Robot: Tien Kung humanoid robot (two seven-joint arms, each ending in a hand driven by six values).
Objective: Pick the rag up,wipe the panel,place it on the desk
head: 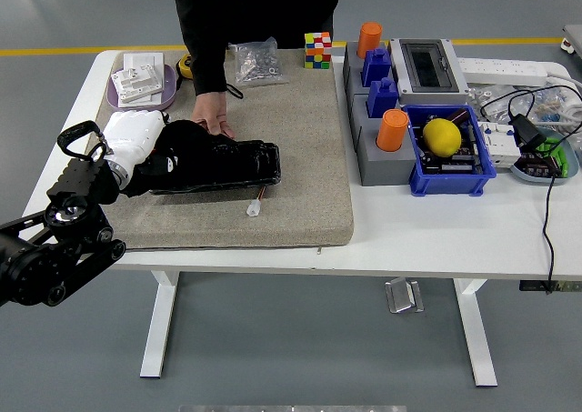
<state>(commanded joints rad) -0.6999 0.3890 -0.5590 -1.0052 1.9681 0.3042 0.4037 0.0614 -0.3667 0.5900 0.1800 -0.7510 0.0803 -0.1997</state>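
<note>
Wipe step underway: left hand (136,139) clenched on rag (186,137) at panel's (238,165) left end near mat's (300,157) left edge, person's hand (215,112) steadying panel; next, set rag on desk (436,226).

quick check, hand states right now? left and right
Left hand: shut on the black rag, at the left end of the black panel.
Right hand: not in view.
</note>
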